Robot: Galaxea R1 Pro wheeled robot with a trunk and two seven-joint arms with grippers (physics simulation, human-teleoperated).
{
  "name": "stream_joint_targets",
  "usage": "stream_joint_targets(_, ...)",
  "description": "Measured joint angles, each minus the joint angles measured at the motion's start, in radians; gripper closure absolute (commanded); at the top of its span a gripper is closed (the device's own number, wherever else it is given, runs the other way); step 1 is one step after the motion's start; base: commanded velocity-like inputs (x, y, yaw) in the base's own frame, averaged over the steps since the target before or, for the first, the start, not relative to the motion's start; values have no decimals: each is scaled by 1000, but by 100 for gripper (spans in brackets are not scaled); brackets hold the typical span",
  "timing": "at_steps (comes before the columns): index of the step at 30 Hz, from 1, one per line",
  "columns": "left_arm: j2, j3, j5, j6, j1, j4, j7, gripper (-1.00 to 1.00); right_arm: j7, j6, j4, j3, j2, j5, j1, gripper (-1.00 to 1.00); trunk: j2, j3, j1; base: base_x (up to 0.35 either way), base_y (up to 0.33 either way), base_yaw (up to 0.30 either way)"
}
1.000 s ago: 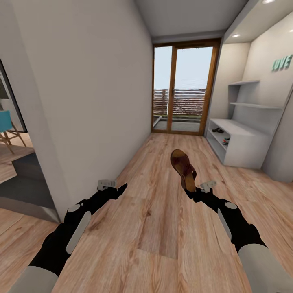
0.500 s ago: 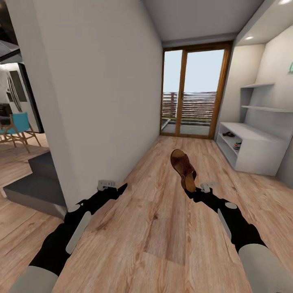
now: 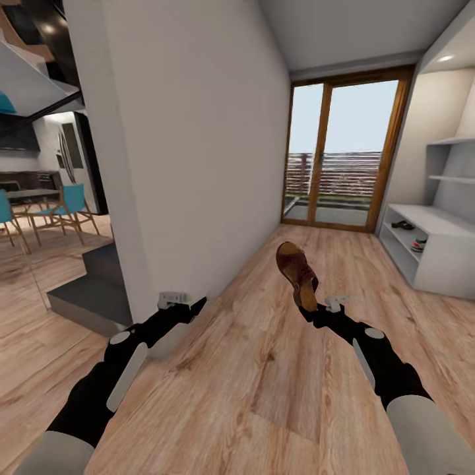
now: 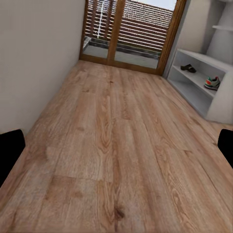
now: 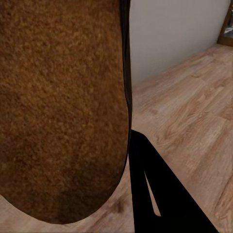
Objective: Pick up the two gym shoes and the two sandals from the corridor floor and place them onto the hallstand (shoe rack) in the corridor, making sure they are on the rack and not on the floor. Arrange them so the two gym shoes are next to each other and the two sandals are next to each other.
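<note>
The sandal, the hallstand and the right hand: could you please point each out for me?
sandal [image 3: 295, 269], head view, on its tan footbed.
hallstand [image 3: 441, 224], head view, on its flat top.
right hand [image 3: 311, 307], head view, where it grips the sandal's end.

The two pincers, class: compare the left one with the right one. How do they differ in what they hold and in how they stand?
1. Load: the right pincer grips a brown sandal; the left pincer carries nothing.
2. State: the right pincer is shut on the sandal, while the left pincer's fingers stand wide apart.
3. Surroundings: the left pincer hangs close to the white wall; the right pincer is out over the floor.
Shared: both are black and reach forward at similar height.
</note>
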Motion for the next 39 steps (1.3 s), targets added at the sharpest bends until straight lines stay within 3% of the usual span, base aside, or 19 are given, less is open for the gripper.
stream_joint_targets(7, 0, 0, 0, 0, 0, 0, 0, -100, 0, 15, -2, 0, -1, 1, 0, 100, 0, 3, 0, 0, 0, 119)
stream_joint_targets(17, 0, 0, 0, 0, 0, -1, 0, -100, 2, 304, -8, -2, -1, 0, 0, 100, 0, 1, 0, 0, 0, 228)
stream_joint_targets(39, 0, 0, 0, 0, 0, -1, 0, -100, 0, 334, -10, -1, 0, -3, 0, 100, 0, -5, 0, 0, 0, 291)
